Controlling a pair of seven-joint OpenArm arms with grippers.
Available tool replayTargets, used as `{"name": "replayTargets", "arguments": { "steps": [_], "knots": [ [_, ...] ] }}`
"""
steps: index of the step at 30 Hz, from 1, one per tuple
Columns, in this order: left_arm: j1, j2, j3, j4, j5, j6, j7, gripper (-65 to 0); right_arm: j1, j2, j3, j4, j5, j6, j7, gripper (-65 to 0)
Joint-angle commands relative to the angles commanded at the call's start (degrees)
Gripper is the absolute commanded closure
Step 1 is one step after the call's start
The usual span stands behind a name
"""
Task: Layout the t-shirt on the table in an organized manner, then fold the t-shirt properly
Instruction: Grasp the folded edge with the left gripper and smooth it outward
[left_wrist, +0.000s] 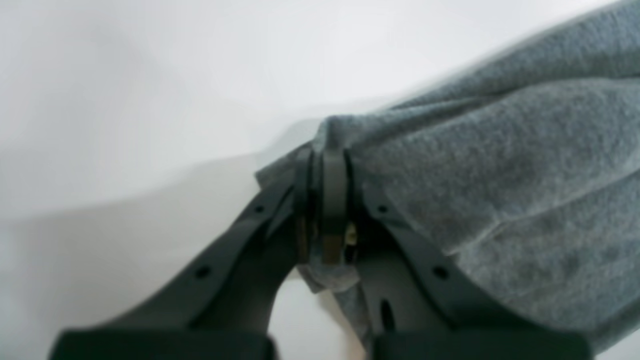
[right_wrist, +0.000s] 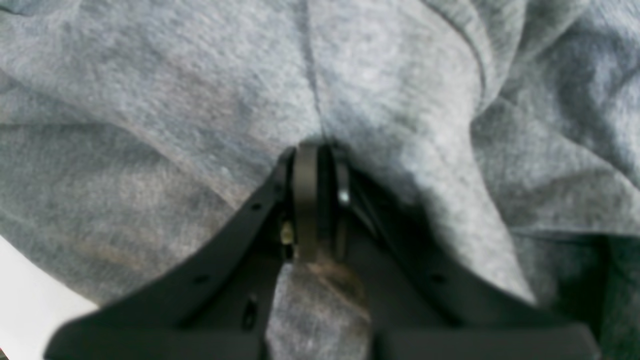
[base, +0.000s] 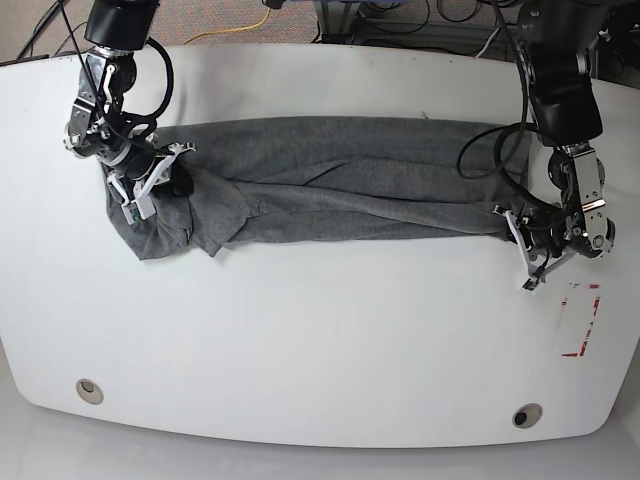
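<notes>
The dark grey t-shirt (base: 340, 180) lies stretched in a long crumpled band across the far half of the white table (base: 320, 340). My left gripper (base: 508, 226) is shut on the cloth's right end; in the left wrist view (left_wrist: 322, 165) the jaws pinch a fold of the t-shirt (left_wrist: 500, 175). My right gripper (base: 178, 180) is shut on the cloth near its left end; in the right wrist view (right_wrist: 320, 160) the jaws clamp a bunch of the t-shirt (right_wrist: 175, 125). A flap hangs toward the front at the left end (base: 165, 235).
A red tape rectangle (base: 583, 320) is on the table at the right. Two round grommet holes (base: 89, 390) (base: 527, 415) sit near the front edge. Cables and floor lie beyond the far edge (base: 400, 25).
</notes>
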Motion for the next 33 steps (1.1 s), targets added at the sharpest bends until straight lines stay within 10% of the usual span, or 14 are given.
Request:
{"name": "replayTargets", "arguments": {
  "steps": [27, 33],
  "knots": [
    [18.5, -0.2, -2.8, 25.8, 0.0, 0.0, 8.8, -1.3, 0.8, -0.1, 0.0, 0.0, 0.0, 0.0, -0.1, -4.1],
    [19.1, -2.9, -2.8, 25.9, -0.1, 0.0, 11.2, -22.6, 1.7, -1.5, 0.0, 0.0, -0.1, 0.0, -0.2, -4.1]
  ]
}}
